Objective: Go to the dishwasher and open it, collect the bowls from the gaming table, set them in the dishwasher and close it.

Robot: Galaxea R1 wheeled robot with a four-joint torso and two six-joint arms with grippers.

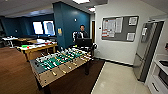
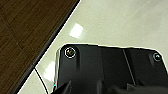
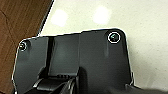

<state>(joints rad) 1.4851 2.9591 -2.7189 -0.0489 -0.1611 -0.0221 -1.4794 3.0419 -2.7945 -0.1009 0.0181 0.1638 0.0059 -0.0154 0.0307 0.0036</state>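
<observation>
Far back on the left stands a table [image 1: 41, 47], long, with a pale top and yellow sides. A small bright green thing [image 1: 24, 46] lies on its left end, too small to tell whether it is a bowl. The dishwasher is out of view. In the left wrist view the robot's dark plate [image 2: 100, 67] hangs over pale floor beside the edge of brown wood flooring [image 2: 22, 32]. In the right wrist view the dark plate [image 3: 82, 55] hangs over the same pale floor. Neither wrist view lets me tell how the grippers stand.
A green-field foosball table [image 1: 60, 63] stands close ahead on a dark rug. Behind it a person [image 1: 82, 33] stands at a dark screen. A steel fridge [image 1: 147, 50] and a white counter [image 1: 160, 75] line the right side. Pale floor [image 1: 115, 80] runs between them.
</observation>
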